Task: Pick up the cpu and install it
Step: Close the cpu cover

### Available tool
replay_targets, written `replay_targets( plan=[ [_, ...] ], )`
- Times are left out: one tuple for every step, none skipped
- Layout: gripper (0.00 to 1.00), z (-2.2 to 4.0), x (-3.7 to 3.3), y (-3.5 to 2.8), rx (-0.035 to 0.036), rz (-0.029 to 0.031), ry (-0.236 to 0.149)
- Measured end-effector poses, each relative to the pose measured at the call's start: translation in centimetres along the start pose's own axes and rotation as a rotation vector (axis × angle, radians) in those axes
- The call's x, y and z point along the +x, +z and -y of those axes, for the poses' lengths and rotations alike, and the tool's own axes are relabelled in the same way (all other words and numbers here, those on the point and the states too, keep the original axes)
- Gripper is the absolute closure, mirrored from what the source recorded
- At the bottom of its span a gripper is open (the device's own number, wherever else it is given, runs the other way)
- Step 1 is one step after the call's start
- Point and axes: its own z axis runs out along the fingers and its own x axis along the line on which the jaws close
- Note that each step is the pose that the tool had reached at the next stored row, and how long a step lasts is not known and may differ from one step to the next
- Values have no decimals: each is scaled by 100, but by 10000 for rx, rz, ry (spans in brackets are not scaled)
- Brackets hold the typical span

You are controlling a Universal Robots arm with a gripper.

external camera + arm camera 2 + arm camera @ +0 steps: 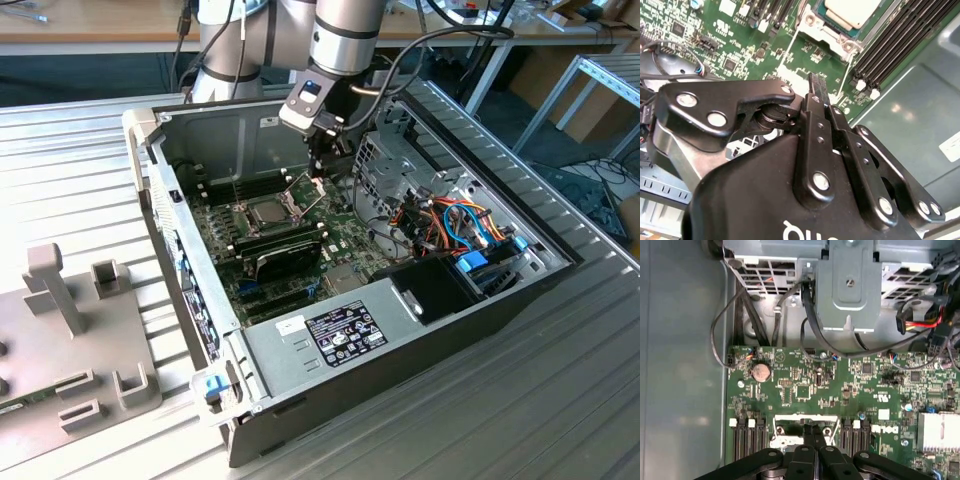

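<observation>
Edges suit gripping the cpu (268, 211), which looks light, rigid and fragile. The hand (817, 84) is closed on nothing.

Open computer case (230, 135) lying flat on slatted metal table (560, 390). Inside, green motherboard (805, 390) with coin battery (760, 371) (round, silver), finned heatsink (937, 429) and black memory slots (895, 45). Labelled power supply (335, 335) beside the board, orange and blue cables (462, 222) nearby. Grey fixture (60, 290) at the exterior view's left.

Silver-grey cpu (268, 212) lies flat in its socket (262, 228).
</observation>
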Motion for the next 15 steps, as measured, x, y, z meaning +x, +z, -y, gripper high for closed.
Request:
replay_targets(
  plan=[
    [89,-31,0,2,-1,-1,0],
    [89,-64,-1,3,-1,-2,0],
    [89,-85,-2,4,-1,-2,-2],
    [89,-107,-2,5,-1,-1,0],
    [89,-153,-3,9,0,0,-1],
    [89,-178,-4,11,-1,-1,-1],
    [89,-201,-4,13,-1,-1,-1],
    [89,-231,-5,17,0,1,-1],
    [89,-254,-5,27,0,1,-1],
    [89,-283,-5,42,1,-1,-1],
    [89,-302,-5,52,2,0,-1],
    [89,-316,-5,65,3,-1,-1],
    [89,-324,-5,78,3,0,-1],
    [89,-329,-5,96,4,0,-1],
    [89,-330,-4,122,4,-1,0]
  ],
)
